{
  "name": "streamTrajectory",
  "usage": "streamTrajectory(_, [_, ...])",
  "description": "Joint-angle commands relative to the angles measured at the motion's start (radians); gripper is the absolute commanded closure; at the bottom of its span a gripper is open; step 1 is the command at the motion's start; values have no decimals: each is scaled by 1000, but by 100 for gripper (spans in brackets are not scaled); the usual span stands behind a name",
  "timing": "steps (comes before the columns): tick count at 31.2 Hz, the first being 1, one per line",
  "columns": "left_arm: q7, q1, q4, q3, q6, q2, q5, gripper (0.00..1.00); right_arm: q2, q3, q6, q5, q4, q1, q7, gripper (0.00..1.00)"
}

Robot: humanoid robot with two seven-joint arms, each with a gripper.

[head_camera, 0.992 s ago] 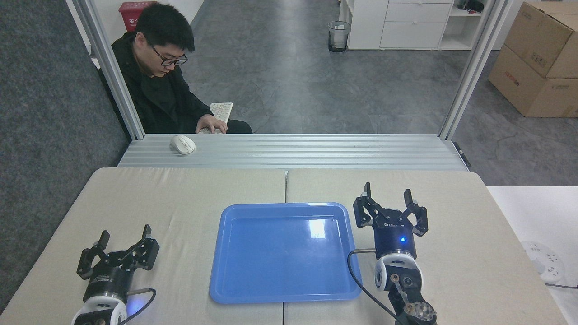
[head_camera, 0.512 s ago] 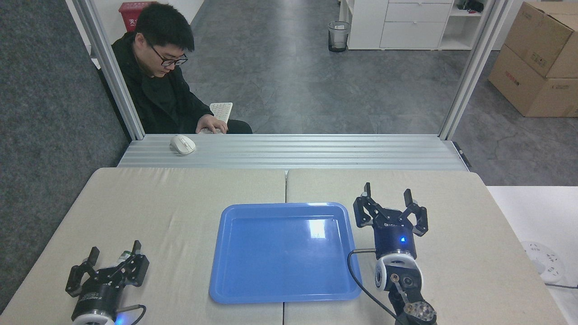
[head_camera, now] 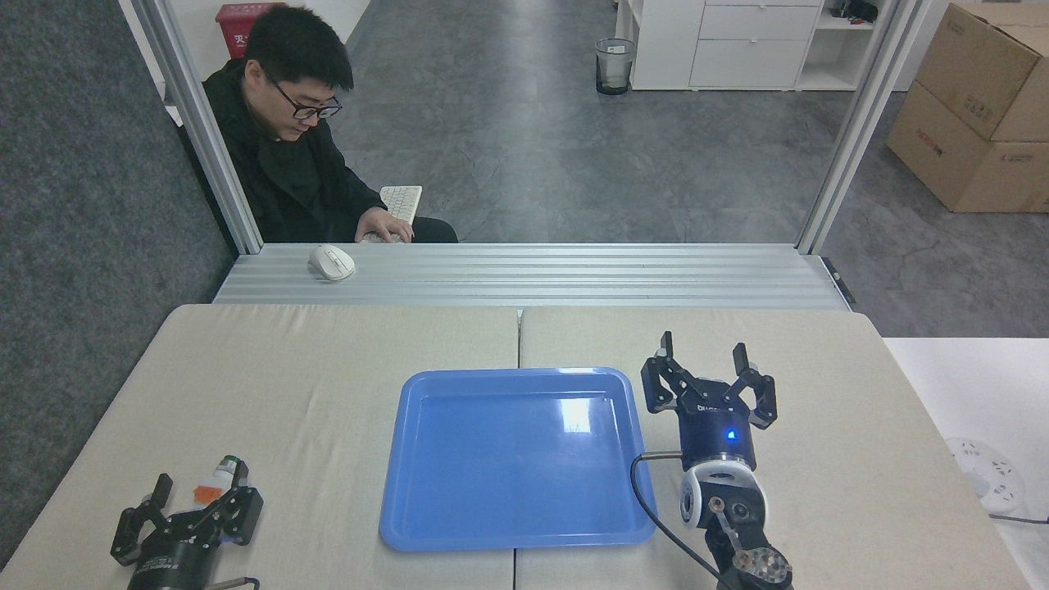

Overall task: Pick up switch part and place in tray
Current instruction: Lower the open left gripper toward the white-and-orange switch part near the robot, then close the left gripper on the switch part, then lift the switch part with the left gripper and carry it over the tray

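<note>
Head view: two end effectors over a beige tabletop [head_camera: 328,369] with a blue tray [head_camera: 426,459] at its middle.

Readable writing is scarce: white characters on a red bin [head_camera: 242,20] at top left and a faint print on the side of a cardboard box [head_camera: 975,106] at right, both too small to make out; a small marking on the right end effector [head_camera: 708,356] is likewise illegible. The switch part [head_camera: 215,482] lies on the tabletop at lower left, well apart from the tray: white body, orange middle, dark green cap pointing away from the robot. The left end effector [head_camera: 201,490], fingers apart, sits just in front of it, the part lying near the gap between its fingers. The right end effector stands fingers apart, empty, just right of the tray. Behind the tabletop a person [head_camera: 287,147] sits with a hand on a keyboard [head_camera: 401,201]; a white mouse [head_camera: 331,262] rests on the metal ledge.
</note>
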Motion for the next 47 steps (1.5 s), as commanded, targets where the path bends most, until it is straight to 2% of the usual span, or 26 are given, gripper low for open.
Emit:
streamTrajectory(1, [8, 35, 53, 5, -2, -6, -27, 2, -1, 0, 0, 0, 1, 0, 1, 0])
streamTrajectory(9, [22, 46, 47, -16, -5, -9, -27, 4, -1, 0, 0, 0, -1, 0, 1, 0])
streamTrajectory(18, [22, 42, 50, -16, -5, -6, -27, 17, -1, 0, 0, 0, 1, 0, 1, 0])
streamTrajectory(21, [22, 42, 50, -18, -5, -6, -27, 28, -1, 0, 0, 0, 1, 0, 1, 0])
streamTrajectory(31, [86, 35, 56, -18, -31, 1, -27, 91, -1, 0, 0, 0, -1, 0, 1, 0])
streamTrajectory(33, [88, 33, 49, -18, -31, 1, -27, 100, -1, 0, 0, 0, 1, 0, 1, 0])
streamTrajectory(39, [115, 29, -20, -18, -42, 2, -27, 100, -1, 0, 0, 0, 1, 0, 1, 0])
streamTrajectory(45, [106, 23, -242, -24, -172, -9, -24, 100, -1, 0, 0, 0, 1, 0, 1, 0])
streamTrajectory(47, [97, 10, -307, -61, -191, -13, -27, 100, -1, 0, 0, 0, 1, 0, 1, 0])
